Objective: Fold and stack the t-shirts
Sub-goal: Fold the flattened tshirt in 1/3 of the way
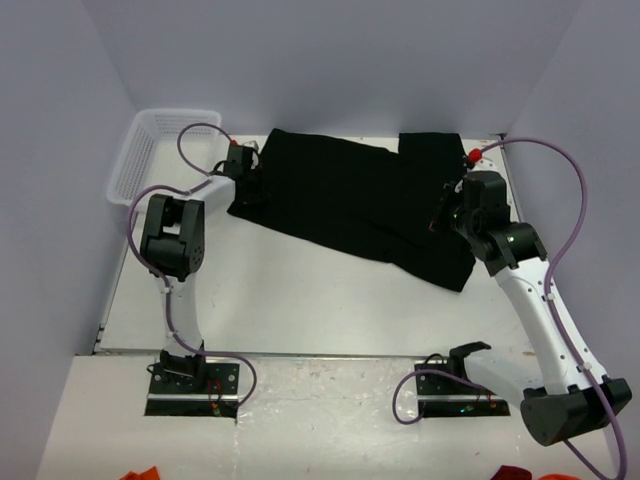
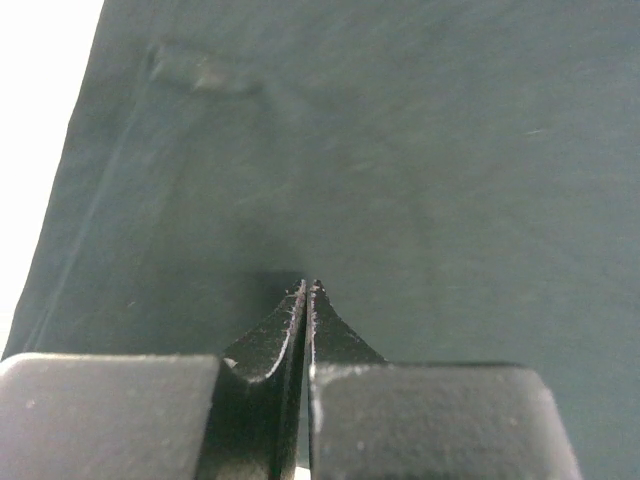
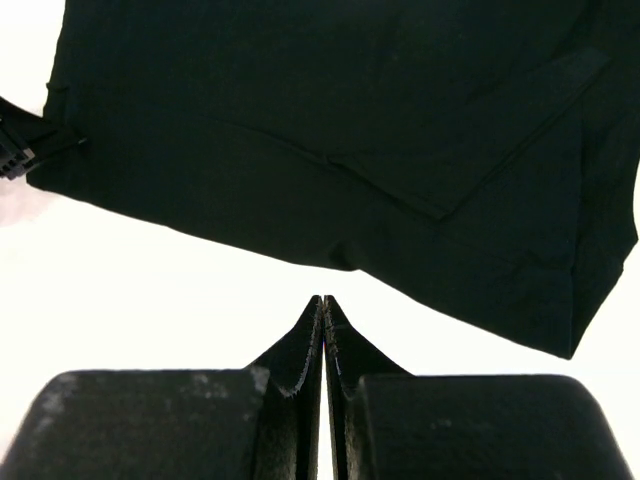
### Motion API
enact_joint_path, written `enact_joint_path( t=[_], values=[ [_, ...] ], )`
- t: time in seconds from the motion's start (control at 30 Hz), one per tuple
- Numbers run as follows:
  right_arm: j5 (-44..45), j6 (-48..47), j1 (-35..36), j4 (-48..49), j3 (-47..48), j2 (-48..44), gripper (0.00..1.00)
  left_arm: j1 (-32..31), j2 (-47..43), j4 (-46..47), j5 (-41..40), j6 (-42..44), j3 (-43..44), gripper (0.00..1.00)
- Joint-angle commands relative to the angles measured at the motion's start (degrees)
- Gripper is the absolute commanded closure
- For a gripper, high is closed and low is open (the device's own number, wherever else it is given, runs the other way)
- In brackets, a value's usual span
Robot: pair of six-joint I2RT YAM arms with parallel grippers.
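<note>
While the top view shows only one t-shirt [image 1: 350,205], it lies partly folded across the far half of the table [image 1: 300,300], running from the left gripper [image 1: 240,160] to the right gripper [image 1: 447,208]. The left gripper sits at the shirt's left edge; the right gripper sits over its right portion. A white mesh basket [image 1: 140,150] stands at the far left corner, apart from the cloth. No stack is visible.

Left wrist view: the left gripper [image 2: 308,290] has its jaws pressed together, tips low over the t-shirt [image 2: 400,150], which fills nearly the whole view. No cloth shows between the jaws.

Right wrist view: the right gripper [image 3: 323,302] has its jaws together and empty, tips over bare table [image 3: 150,290], just short of the near hem of the t-shirt [image 3: 300,130].

Judged step: the first fold, already made. The next move likely calls for both sets of jaws to part, descend onto an edge or corner of the cloth, pinch it, and carry it across together.
</note>
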Motion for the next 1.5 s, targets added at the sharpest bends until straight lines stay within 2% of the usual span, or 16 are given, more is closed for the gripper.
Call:
enact_joint_path(
  t=[0.0,0.17,0.33,0.6,0.77,1.0,1.1,1.23,1.3,1.37,1.4,1.47],
  values=[
    [-1.32,-1.05,0.29,2.81,0.45,0.96,1.00,0.35,0.01,-2.84,-5.08,0.87,1.47,1.00],
    [-1.68,-0.35,0.46,3.17,0.19,1.40,1.00,0.52,0.54,-6.79,-12.10,-0.88,0.33,1.00],
    [-0.63,-0.17,0.81,2.03,0.71,0.96,1.00,2.01,-0.51,-14.26,-19.58,-7.91,-3.27,1.00],
    [0.07,0.71,2.04,-1.39,1.16,2.01,1.00,5.18,-9.65,-15.15,-22.57,-14.68,-18.47,1.00],
    [1.92,2.29,2.83,-1.31,-3.58,2.81,0.99,5.71,-17.20,-14.45,-27.32,-16.00,-26.21,1.00],
    [6.05,4.31,2.84,-3.85,-6.84,8.78,0.74,6.15,-19.32,-16.73,-31.79,-15.65,-25.69,1.00],
    [6.32,3.70,2.84,-4.12,-7.20,12.11,0.54,6.15,-21.08,-16.56,-30.50,-15.39,-25.51,1.00],
    [3.78,1.33,2.84,-1.41,-6.67,15.90,0.46,5.36,-25.72,-15.32,-28.29,-13.55,-24.81,1.00],
    [-1.05,0.97,2.84,1.92,-6.58,17.31,0.46,4.57,-27.23,-14.97,-27.32,-12.06,-24.02,1.00],
    [-3.95,0.88,2.84,3.87,-6.14,19.15,0.50,2.99,-29.07,-15.06,-24.95,-10.65,-22.53,1.00],
    [-6.84,0.88,2.92,4.48,-4.92,22.03,0.58,1.94,-30.56,-14.97,-23.73,-10.38,-21.83,1.00],
    [-8.36,0.88,3.80,5.01,-2.99,25.12,0.63,0.97,-31.97,-14.62,-22.67,-9.68,-21.56,1.00]
  ],
)
